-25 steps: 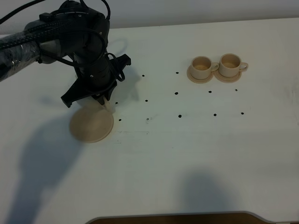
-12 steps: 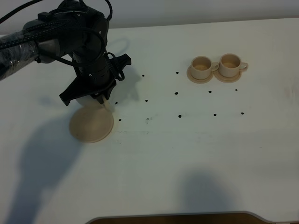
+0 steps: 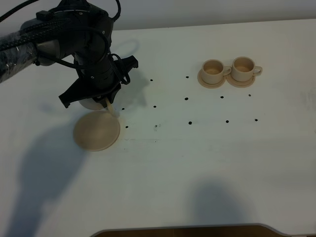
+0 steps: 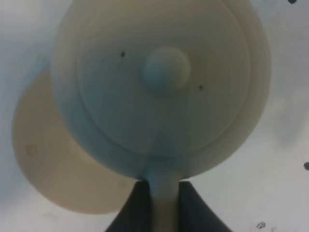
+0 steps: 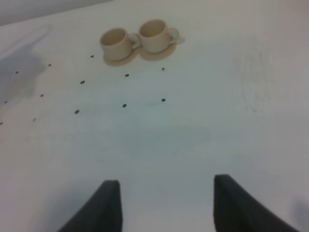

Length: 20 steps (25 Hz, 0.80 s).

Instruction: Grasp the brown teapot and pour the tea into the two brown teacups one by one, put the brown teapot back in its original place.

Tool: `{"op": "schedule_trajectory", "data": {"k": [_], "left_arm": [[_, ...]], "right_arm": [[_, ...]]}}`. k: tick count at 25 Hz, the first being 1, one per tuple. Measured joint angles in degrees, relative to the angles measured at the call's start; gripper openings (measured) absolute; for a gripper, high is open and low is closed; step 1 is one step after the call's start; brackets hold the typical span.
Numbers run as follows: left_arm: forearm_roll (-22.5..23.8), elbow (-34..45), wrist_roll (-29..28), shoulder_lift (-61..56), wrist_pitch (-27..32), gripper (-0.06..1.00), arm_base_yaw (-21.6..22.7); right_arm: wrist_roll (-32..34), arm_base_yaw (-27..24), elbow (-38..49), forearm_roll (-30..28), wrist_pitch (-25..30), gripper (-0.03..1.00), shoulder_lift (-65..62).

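Observation:
The brown teapot [image 4: 159,87] fills the left wrist view from above, knobbed lid up, hanging over the table. My left gripper [image 4: 164,209] is shut on its loop handle. From the exterior high view the left gripper [image 3: 106,98] covers most of the teapot [image 3: 90,104]. The wide saucer, the original place [image 3: 97,131], lies bare just in front of it, also showing beside the pot [image 4: 48,159]. The two brown teacups [image 3: 213,71] [image 3: 243,68] stand on their small saucers at the back right. My right gripper [image 5: 166,203] is open, with nothing between its fingers, well short of the cups [image 5: 116,43] [image 5: 155,35].
Small black dots [image 3: 189,122] mark the white table [image 3: 197,163] between the saucer and the cups. A dark edge [image 3: 182,231] runs along the near side of the table. The left arm's shadow falls on the near left.
My left gripper has stayed almost in place with the teapot. The cups have not moved.

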Motion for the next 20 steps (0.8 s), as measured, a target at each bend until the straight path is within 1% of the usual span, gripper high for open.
{"op": "schedule_trajectory", "data": {"k": [3, 10, 20], "left_arm": [[0.05, 0.00, 2.94, -0.05, 0.00, 0.14, 0.00], [-0.96, 0.00, 13.72, -0.05, -0.23, 0.14, 0.00], [-1.23, 0.00, 25.22, -0.05, -0.35, 0.14, 0.00]], "right_arm": [[0.00, 0.00, 0.00, 0.00, -0.02, 0.45, 0.00], [0.00, 0.00, 0.00, 0.00, -0.02, 0.45, 0.00], [0.00, 0.00, 0.00, 0.00, -0.02, 0.45, 0.00]]}}
